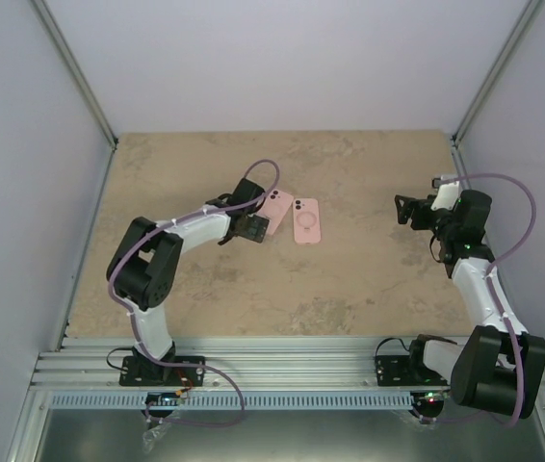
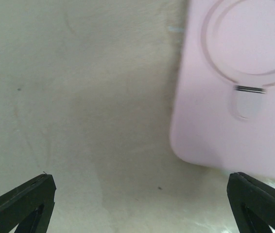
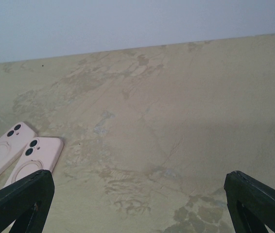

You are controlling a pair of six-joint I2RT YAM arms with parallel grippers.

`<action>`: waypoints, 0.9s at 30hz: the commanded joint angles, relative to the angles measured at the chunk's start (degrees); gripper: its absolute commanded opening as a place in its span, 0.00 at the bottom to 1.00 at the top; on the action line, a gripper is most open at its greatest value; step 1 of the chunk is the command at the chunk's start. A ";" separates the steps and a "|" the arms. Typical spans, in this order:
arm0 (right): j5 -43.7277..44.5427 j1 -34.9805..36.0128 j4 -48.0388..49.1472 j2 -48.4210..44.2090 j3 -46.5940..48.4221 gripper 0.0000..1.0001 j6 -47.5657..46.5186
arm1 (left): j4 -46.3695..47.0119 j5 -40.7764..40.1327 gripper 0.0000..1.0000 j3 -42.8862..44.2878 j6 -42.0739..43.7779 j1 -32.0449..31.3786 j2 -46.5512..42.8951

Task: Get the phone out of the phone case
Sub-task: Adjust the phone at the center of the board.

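Left hand (image 1: 252, 229) splayed beside pink phone case (image 1: 277, 205), right hand (image 1: 403, 210) splayed

The desk (image 1: 350, 289) is a beige, marbled slab. Two pink phone cases lie back-up near its middle (ring and camera holes showing): a tilted case (image 1: 275, 205), and a straight case (image 1: 307, 221) just beside it.

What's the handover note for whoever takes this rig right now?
Left gripper: open, empty, low beside the near end of the left pink case.
Right gripper: open, empty, off to the right, apart from both cases.
Things: left pink case and right pink case lie backs up, side by side on the table; which one is loaded I cannot tell.
Done: nothing; neither case is gripped.
Left: the whole removal.
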 commanded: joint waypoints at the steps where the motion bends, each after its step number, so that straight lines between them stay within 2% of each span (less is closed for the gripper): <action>1: -2.95 -0.23 1.92 0.22 -0.46 0.98 -0.21 | 0.71 9.24 0.99 -0.09 3.34 -0.37 -4.05; 5: -8.03 -0.23 1.54 0.27 -0.51 0.98 -0.79 | -2.47 14.01 0.99 3.78 4.24 -0.33 -2.01; 8: -10.52 -0.27 1.51 0.06 -0.72 0.98 -1.05 | -5.34 14.35 0.99 8.02 4.75 -0.40 1.42; 17: -10.61 -0.34 1.74 -0.29 -1.04 0.98 -1.30 | -9.12 11.61 0.99 16.82 4.04 -0.34 9.20; 27: -10.84 -0.48 1.49 0.31 -0.95 0.98 -1.57 | -10.88 13.97 0.99 24.17 3.44 -0.37 15.64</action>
